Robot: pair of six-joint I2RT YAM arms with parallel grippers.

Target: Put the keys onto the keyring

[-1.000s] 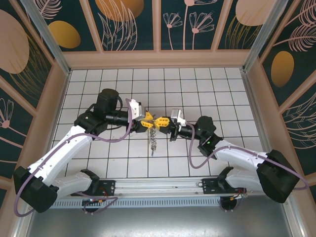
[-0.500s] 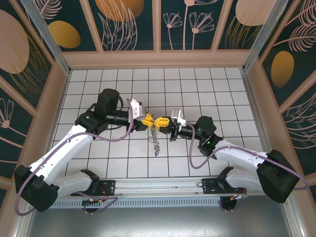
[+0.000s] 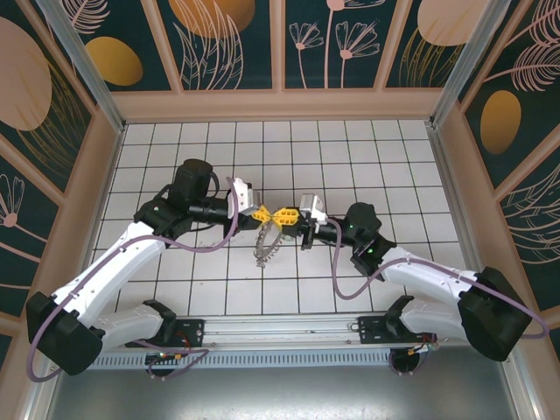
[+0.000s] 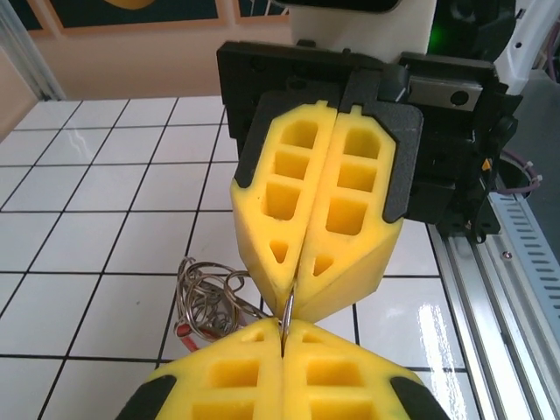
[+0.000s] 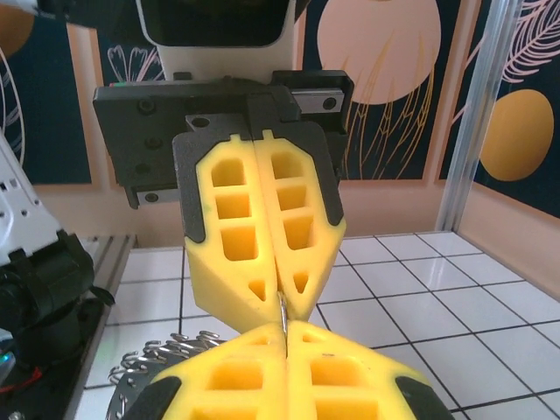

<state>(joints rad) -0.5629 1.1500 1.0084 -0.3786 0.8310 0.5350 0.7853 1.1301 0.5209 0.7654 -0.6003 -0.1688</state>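
Note:
My left gripper [image 3: 260, 213] and right gripper [image 3: 286, 215] meet tip to tip above the middle of the tiled floor. Both are shut on the same thin wire of the keyring [image 3: 265, 248], whose bundle of small silvery keys dangles below them. In the left wrist view my left gripper [image 4: 283, 328] pinches the ring wire [image 4: 288, 306] between its own yellow fingers. Wire loops [image 4: 206, 296] with a small red piece [image 4: 184, 331] hang beside them. In the right wrist view my right gripper [image 5: 285, 328] holds the same wire [image 5: 282, 308], with silvery keys [image 5: 162, 354] low on the left.
White tiled floor [image 3: 350, 149] is enclosed by wooden walls [image 3: 280, 105] and aluminium posts. A metal rail [image 3: 289, 328] runs along the near edge by the arm bases. The arms' cables [image 3: 229, 229] loop close to the grippers.
The hanging key bundle has swung and bunched up shorter and wider under the grippers. My left gripper closed and my right gripper stayed shut, tip to tip, shifting only slightly.

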